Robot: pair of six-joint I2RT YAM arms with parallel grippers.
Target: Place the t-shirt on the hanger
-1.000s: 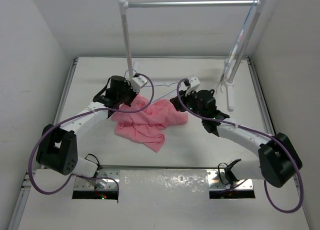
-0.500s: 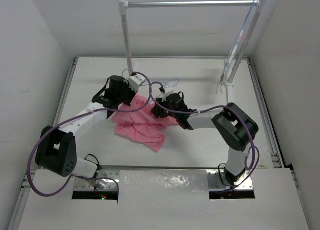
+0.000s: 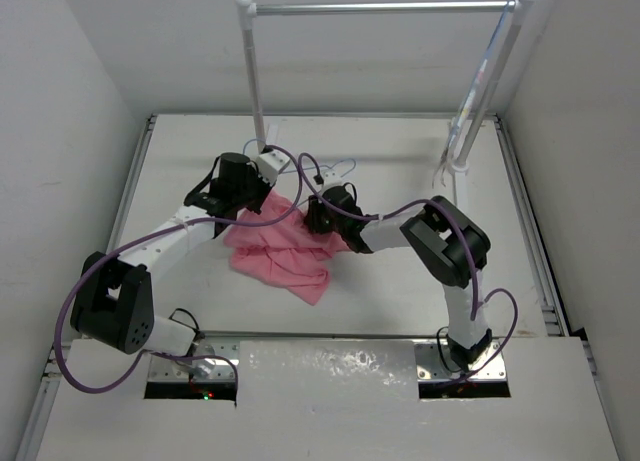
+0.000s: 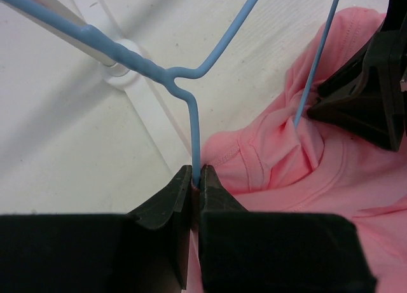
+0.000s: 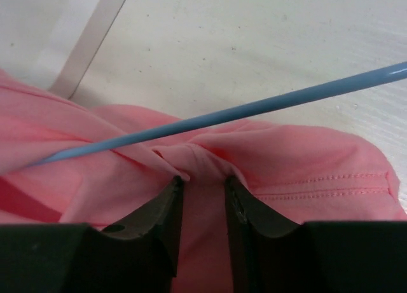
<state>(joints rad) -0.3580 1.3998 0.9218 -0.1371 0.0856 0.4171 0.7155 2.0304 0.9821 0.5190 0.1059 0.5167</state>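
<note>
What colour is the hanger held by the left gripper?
Pale blue; the hanger shows best in the left wrist view.

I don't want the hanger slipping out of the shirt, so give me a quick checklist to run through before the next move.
1. Left gripper shut on the hanger wire: ok.
2. Right gripper placed at a fold of the t-shirt: ok.
3. Right gripper pinching that fold firmly: cannot tell; its jaws stand apart with fabric between them.
4. Hanger arm inside the neck opening: cannot tell; the wire meets bunched fabric.
5. T-shirt carried by the hanger: not ok; it lies crumpled on the table.
</note>
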